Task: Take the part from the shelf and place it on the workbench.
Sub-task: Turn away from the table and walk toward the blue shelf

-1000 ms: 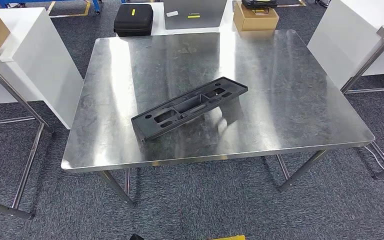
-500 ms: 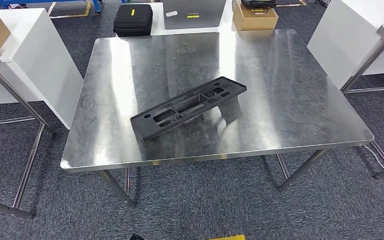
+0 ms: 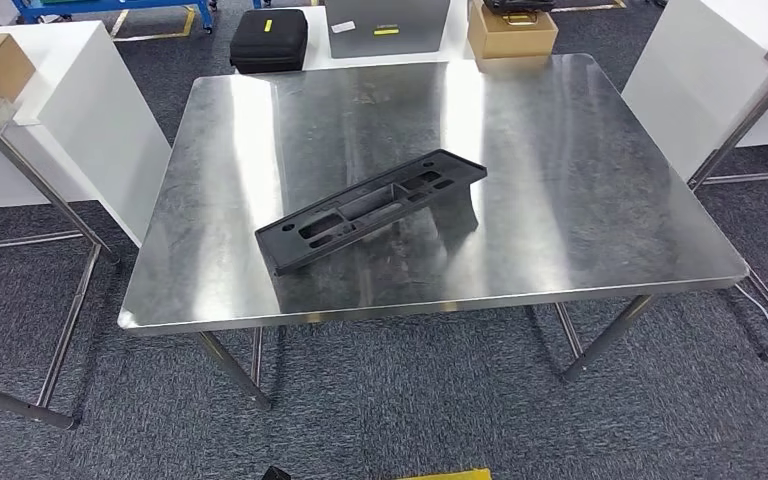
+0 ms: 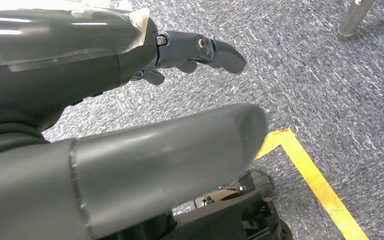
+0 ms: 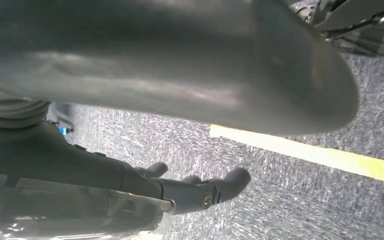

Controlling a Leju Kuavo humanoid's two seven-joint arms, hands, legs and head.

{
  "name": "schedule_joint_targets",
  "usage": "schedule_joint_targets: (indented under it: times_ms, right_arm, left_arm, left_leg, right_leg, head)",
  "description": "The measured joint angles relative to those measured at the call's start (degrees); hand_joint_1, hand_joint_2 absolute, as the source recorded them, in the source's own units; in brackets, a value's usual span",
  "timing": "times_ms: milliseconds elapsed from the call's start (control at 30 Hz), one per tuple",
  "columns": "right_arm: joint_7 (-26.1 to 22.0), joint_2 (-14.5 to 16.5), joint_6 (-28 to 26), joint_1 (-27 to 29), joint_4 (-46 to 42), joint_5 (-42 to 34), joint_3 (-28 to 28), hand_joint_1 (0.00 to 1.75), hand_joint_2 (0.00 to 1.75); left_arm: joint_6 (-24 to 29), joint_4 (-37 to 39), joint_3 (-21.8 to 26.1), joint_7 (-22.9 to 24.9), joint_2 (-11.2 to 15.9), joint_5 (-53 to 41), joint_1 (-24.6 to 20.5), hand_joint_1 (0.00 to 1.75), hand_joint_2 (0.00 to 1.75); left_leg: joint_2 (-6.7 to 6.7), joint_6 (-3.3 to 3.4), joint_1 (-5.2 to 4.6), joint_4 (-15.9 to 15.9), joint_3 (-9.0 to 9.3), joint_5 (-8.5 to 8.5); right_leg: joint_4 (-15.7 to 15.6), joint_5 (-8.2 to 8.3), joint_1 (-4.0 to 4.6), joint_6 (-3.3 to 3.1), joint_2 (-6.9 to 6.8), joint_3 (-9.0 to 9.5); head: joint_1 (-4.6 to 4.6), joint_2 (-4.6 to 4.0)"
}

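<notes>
Part, a long black plastic moulding with several cut-outs, was seen lying on the steel workbench, a little left of its middle and nearer the front edge than the back. Nothing was holding it.

Nearest the robot, both arms were judged to be hanging over the grey carpet. In the left wrist view the left hand was seen with its thick grey thumb stretched apart from the darker fingers, which were extended; nothing was gripped. In the right wrist view the right hand was likewise spread, the thumb well clear of the fingers, and nothing was held.

By the look of it, the placing was already done, and the step in hand was judged to be the retreat. It would be done well if the arms were kept low and close to the body, if the table edge were not brushed, and if the part were left undisturbed, well inside the rim.

The part's long axis was seen to run diagonally across the top: its near end pointed toward the front left corner, its far end toward the back right. The far end appeared raised on a short downward flange, so the piece sat tilted, recessed face up.

Farther off, a black case and a cardboard box were noted on a white table beyond the bench.
</notes>
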Motion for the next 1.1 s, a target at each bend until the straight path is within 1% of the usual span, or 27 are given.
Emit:
schedule_joint_targets:
  times_ms: [67,100,133,200,233,267,300,367,400,433,467,533,567,600,633,700,733,767,800,833,867,900,933,967,1000,1067,1100]
  right_arm:
    - [0.0,0.1,0.0,0.0,0.0,0.0,0.0,0.0,0.0]
    - [0.0,0.1,-0.1,0.0,0.0,0.0,0.0,0.0,0.0]
    - [-0.1,0.2,-0.1,0.0,0.0,0.0,0.0,0.0,0.0]
    - [-0.2,0.2,-0.1,0.1,0.0,0.0,0.0,0.0,0.0]
    - [-0.2,0.2,-0.1,0.1,0.0,0.0,0.0,0.0,0.0]
    - [-0.2,0.1,-0.1,0.2,0.0,0.0,0.0,0.0,0.0]
    - [-0.2,0.1,-0.1,0.2,0.0,0.0,0.0,0.0,0.0]
    - [-0.3,0.2,-0.1,0.1,0.0,0.0,0.0,0.0,0.0]
    - [-0.3,0.3,-0.1,0.1,0.0,0.0,0.0,0.0,0.0]
    - [-0.3,0.3,-0.1,0.1,0.0,0.0,0.1,0.0,0.0]
    - [-0.3,0.4,-0.1,0.1,0.0,0.0,0.1,0.0,0.0]
    - [-0.3,0.5,-0.1,0.0,0.0,0.0,0.1,0.0,0.0]
    - [-0.3,0.6,-0.2,0.0,0.0,0.0,0.1,0.0,0.0]
    - [-0.3,0.6,-0.2,0.0,0.0,0.0,0.1,0.0,0.0]
    - [-0.3,0.6,-0.3,0.0,0.0,0.0,0.1,0.0,0.0]
    - [-0.4,0.5,-0.4,0.0,0.0,-0.1,0.1,0.0,0.0]
    - [-0.4,0.5,-0.6,0.1,0.0,-0.1,0.1,0.0,0.0]
    - [-0.5,0.5,-0.7,0.2,0.0,-0.1,0.1,0.0,0.0]
    - [-0.5,0.4,-0.8,0.2,0.0,-0.1,0.1,0.0,0.0]
    - [-0.5,0.4,-0.9,0.3,0.0,-0.1,0.1,0.0,0.0]
    - [-0.5,0.3,-1.0,0.3,0.0,-0.1,0.1,0.0,0.0]
    - [-0.4,0.3,-1.0,0.2,0.0,-0.2,0.1,0.0,0.0]
    - [-0.3,0.3,-0.9,0.2,0.0,-0.2,0.1,0.0,0.0]
    - [-0.1,0.3,-0.9,0.1,0.0,-0.2,0.1,0.0,0.0]
    - [0.2,0.3,-0.9,0.1,0.0,-0.2,0.1,0.0,0.0]
    - [0.5,0.3,-0.9,0.1,0.0,-0.2,0.0,0.0,0.0]
    - [0.6,0.3,-0.9,0.2,0.0,-0.2,0.0,0.0,0.0]
  left_arm:
    - [0.0,0.0,0.0,0.0,0.0,0.0,0.0,0.0,0.0]
    - [0.0,0.0,0.0,0.0,0.1,0.0,0.0,0.0,0.0]
    - [0.0,0.0,0.0,-0.1,0.1,0.0,0.0,0.0,0.0]
    - [0.0,0.0,0.0,-0.1,0.1,0.0,0.0,0.0,0.0]
    - [0.0,0.0,0.0,-0.1,0.1,0.0,0.0,0.0,0.0]
    - [0.0,0.0,0.0,-0.1,0.1,0.0,0.1,0.0,0.0]
    - [0.0,0.0,0.0,-0.1,0.1,0.0,0.1,0.0,0.0]
    - [0.0,0.0,0.0,-0.2,0.1,0.0,0.0,0.0,0.0]
    - [0.0,0.0,0.0,-0.2,0.1,0.0,0.0,0.0,0.0]
    - [0.0,0.0,0.0,-0.2,0.2,0.0,-0.1,0.0,0.0]
    - [0.0,0.0,0.0,-0.3,0.2,0.0,-0.2,0.0,0.0]
    - [0.0,0.0,0.0,-0.3,0.2,0.0,-0.2,0.0,0.0]
    - [0.0,0.0,0.0,-0.3,0.2,-0.1,-0.2,0.0,0.0]
    - [0.0,0.0,-0.1,-0.3,0.2,-0.1,-0.2,0.0,0.0]
    - [0.0,0.0,-0.1,-0.4,0.1,-0.1,-0.3,0.0,0.0]
    - [0.0,0.0,-0.1,-0.4,0.1,-0.1,-0.3,0.0,0.0]
    - [0.0,0.0,-0.1,-0.4,0.1,-0.1,-0.4,0.0,0.0]
    - [0.0,0.0,-0.1,-0.4,0.0,-0.1,-0.3,0.0,0.0]
    - [0.0,0.0,-0.1,-0.5,0.0,-0.1,-0.3,0.0,0.0]
    - [0.0,0.0,-0.1,-0.5,0.0,-0.1,-0.3,0.0,0.0]
    - [0.0,0.0,-0.1,-0.5,0.0,-0.1,-0.3,0.0,0.0]
    - [0.0,0.0,-0.1,-0.4,0.0,0.0,-0.4,0.0,0.0]
    - [0.0,0.0,-0.1,-0.3,0.0,0.0,-0.4,0.0,0.0]
    - [0.0,0.0,-0.1,-0.1,0.0,0.1,-0.4,0.0,0.0]
    - [0.0,0.0,0.0,0.0,0.0,0.1,-0.4,0.0,0.0]
    - [0.1,0.0,0.0,0.2,0.1,0.1,-0.4,0.0,0.0]
    - [0.1,0.0,0.0,0.2,0.1,0.1,-0.4,0.0,0.0]
  left_leg:
    - [0.1,-0.45,0.41,0.7,-0.36,-0.49]
    - [0.25,-0.72,0.55,2.3,-1.06,-1.71]
    - [0.43,-0.97,0.64,5.0,-2.24,-3.57]
    - [0.65,-1.27,0.65,12.5,-5.63,-7.74]
    - [0.69,-1.26,0.65,15.4,-6.92,-8.77]
    - [0.71,-1.12,0.64,16.5,-7.36,-8.74]
    - [0.74,-0.83,0.6,15.2,-6.58,-7.56]
    - [1.17,0.23,0.33,7.6,-2.42,-3.9]
    - [1.58,0.7,0.11,4.0,-0.44,-2.6]
    - [1.92,1.04,-0.13,1.6,0.76,-1.97]
    - [2.15,1.21,-0.35,0.6,1.17,-1.91]
    - [1.87,1.4,-0.41,0.2,1.13,-1.59]
    - [1.7,1.55,-0.32,-0.3,1.3,-1.23]
    - [1.54,1.79,-0.19,-0.9,1.46,-0.82]
    - [1.41,1.97,-0.05,-1.3,1.58,-0.45]
    - [1.15,2.2,-0.13,-1.5,1.32,-0.19]
    - [1.0,2.21,-0.17,-1.4,1.15,-0.15]
    - [0.86,2.21,-0.2,-1.3,1.03,-0.12]
    - [0.71,2.19,-0.21,-1.2,0.96,-0.12]
    - [0.56,2.11,-0.21,-1.0,0.93,-0.15]
    - [0.44,1.97,-0.22,-0.8,0.9,-0.24]
    - [0.33,1.72,-0.34,-0.5,0.84,-0.4]
    - [0.28,1.46,-0.46,-0.2,0.75,-0.59]
    - [0.27,1.5,-0.6,0.0,0.64,-0.82]
    - [0.29,1.68,-0.69,0.2,0.55,-0.9]
    - [0.34,2.17,-0.61,0.2,0.46,-0.81]
    - [0.35,2.14,-0.53,0.2,0.46,-0.66]
  right_leg:
    - [0.1,0.3,0.0,-0.98,-0.21,0.03]
    - [0.1,0.49,-0.02,-1.36,-0.32,-0.02]
    - [0.1,0.66,0.02,-1.67,-0.45,-0.16]
    - [0.1,0.83,0.28,-2.0,-0.74,-0.54]
    - [0.1,0.88,0.43,-2.09,-0.92,-0.67]
    - [0.1,0.91,0.59,-2.14,-1.09,-0.75]
    - [0.1,0.93,0.75,-2.18,-1.24,-0.75]
    - [0.1,0.93,0.99,-2.18,-1.43,-0.6]
    - [0.1,0.92,1.24,-2.16,-1.52,-0.57]
    - [0.1,0.92,1.38,-2.13,-1.63,-0.61]
    - [0.1,0.94,1.46,-2.06,-1.79,-0.66]
    - [0.0,1.0,1.56,-1.67,-2.14,-0.73]
    - [0.3,0.8,1.6,-1.45,-2.11,-0.86]
    - [1.3,0.1,1.64,-1.37,-1.91,-1.38]
    - [3.6,-1.19,1.67,-1.46,-1.59,-2.48]
    - [11.1,-4.64,1.46,-1.81,-1.07,-6.0]
    - [14.5,-5.86,1.38,-1.75,-0.99,-7.6]
    - [16.1,-6.22,1.29,-1.44,-0.95,-8.32]
    - [15.5,-5.62,1.2,-0.94,-0.93,-7.87]
    - [12.3,-4.17,1.07,-0.35,-0.93,-6.2]
    - [7.8,-2.5,0.91,0.13,-0.9,-3.9]
    - [3.9,-1.13,0.88,0.28,-0.83,-2.0]
    - [1.1,-0.19,0.85,0.16,-0.76,-0.67]
    - [-0.1,0.16,0.76,-0.1,-0.71,-0.1]
    - [-0.2,0.25,0.79,-0.42,-0.68,-0.07]
    - [-0.2,0.42,0.76,-0.69,-0.69,0.06]
    - [-0.2,0.47,0.9,-0.79,-0.67,0.04]
  head:
    - [-0.22,0.0]
    - [-0.32,0.0]
    - [-0.43,0.0]
    - [-0.58,0.0]
    - [-0.58,0.0]
    - [-0.59,0.0]
    - [-0.58,0.0]
    - [-0.58,0.0]
    - [-0.55,0.0]
    - [-0.55,0.0]
    - [-0.54,0.0]
    - [-0.56,0.0]
    - [-0.51,0.0]
    - [-0.44,0.0]
    - [-0.34,0.0]
    - [-0.21,0.0]
    - [-0.18,0.0]
    - [-0.17,0.0]
    - [-0.15,0.0]
    - [-0.13,0.0]
    - [-0.1,0.0]
    - [-0.04,0.0]
    - [-0.04,0.0]
    - [-0.09,0.0]
    - [-0.16,0.0]
    - [-0.32,0.0]
    - [-0.34,0.0]
